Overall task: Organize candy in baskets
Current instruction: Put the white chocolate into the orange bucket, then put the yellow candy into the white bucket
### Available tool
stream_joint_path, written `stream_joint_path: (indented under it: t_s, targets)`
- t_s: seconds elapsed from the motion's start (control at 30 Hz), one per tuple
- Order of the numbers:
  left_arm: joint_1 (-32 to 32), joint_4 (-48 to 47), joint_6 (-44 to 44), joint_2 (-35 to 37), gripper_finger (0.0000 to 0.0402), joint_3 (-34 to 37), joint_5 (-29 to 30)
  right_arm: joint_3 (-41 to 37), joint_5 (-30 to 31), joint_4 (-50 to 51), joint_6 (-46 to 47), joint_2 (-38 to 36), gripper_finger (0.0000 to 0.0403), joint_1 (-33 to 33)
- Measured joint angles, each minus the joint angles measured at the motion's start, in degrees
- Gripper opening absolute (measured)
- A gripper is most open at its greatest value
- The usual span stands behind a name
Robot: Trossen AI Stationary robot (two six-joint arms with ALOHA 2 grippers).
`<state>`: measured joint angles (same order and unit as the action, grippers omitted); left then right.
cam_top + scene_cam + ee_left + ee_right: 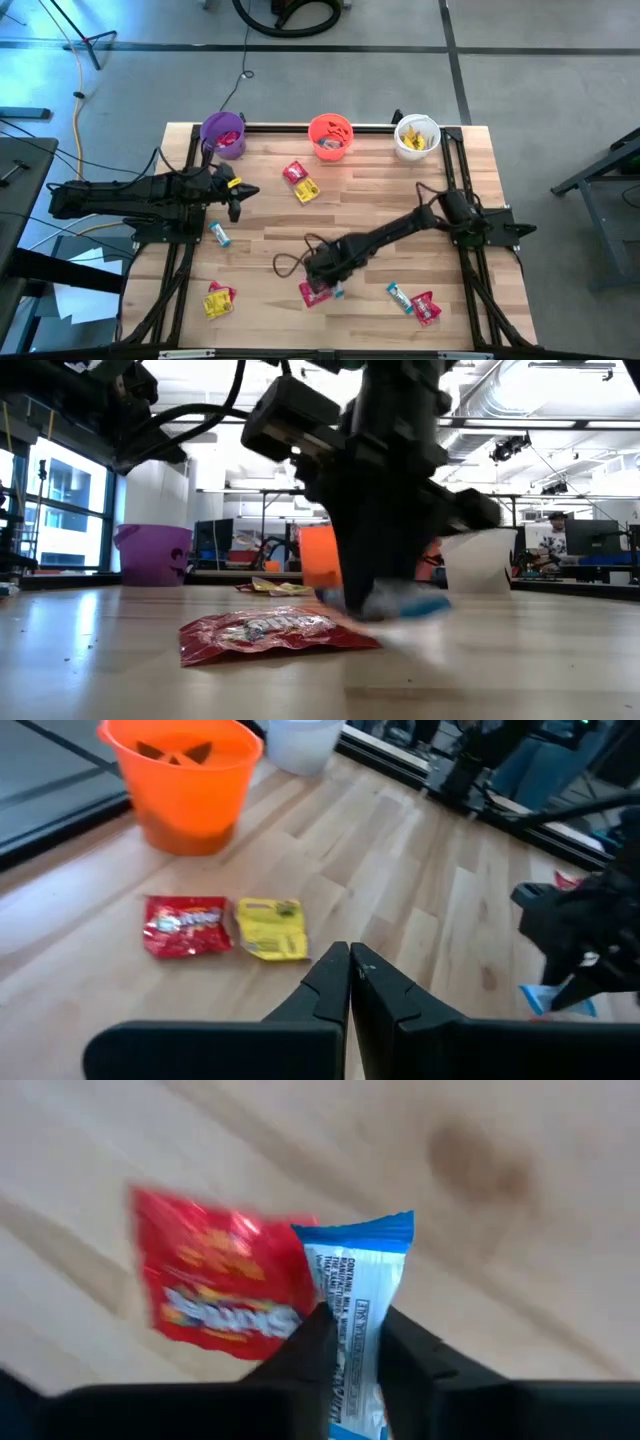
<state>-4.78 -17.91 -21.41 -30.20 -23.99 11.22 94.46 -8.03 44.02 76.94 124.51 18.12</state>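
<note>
Right hand [348, 1342] pinches blue-and-white bar [362, 1285] (crinkled).

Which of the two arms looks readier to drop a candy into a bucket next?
The right, probably. Its gripper is shut on a blue-and-white bar beside a red packet, so it only needs to carry it. The left gripper is shut and empty, near the purple bucket.

Blue-white bar [358, 1295]; red packet [215, 1285]; orange bucket [185, 775], dark face mark.
</note>
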Motion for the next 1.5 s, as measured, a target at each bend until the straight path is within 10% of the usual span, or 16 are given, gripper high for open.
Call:
stream_joint_path:
  t_s: [0.13,0.77,1.13,1.5]
  targets:
    - [0.0,0.1,-0.8,0.0,0.0,0.0,1.4,0.0,1.0,0.7,-6.4,-3.6,0.0011,-4.3]
    - [-0.1,0.1,-2.1,0.2,0.0,-0.1,-5.8,4.1,10.4,-5.5,-45.7,-12.2,0.0021,-48.0]
    - [1.8,-0.7,-6.6,-0.4,0.0,-0.2,-7.5,4.2,-2.4,-8.6,-53.9,-5.9,0.0023,-54.7]
    - [12.4,-20.2,-13.4,-10.5,0.0,-13.4,-13.4,4.1,-5.9,-9.1,-58.9,-8.6,0.0184,-54.5]
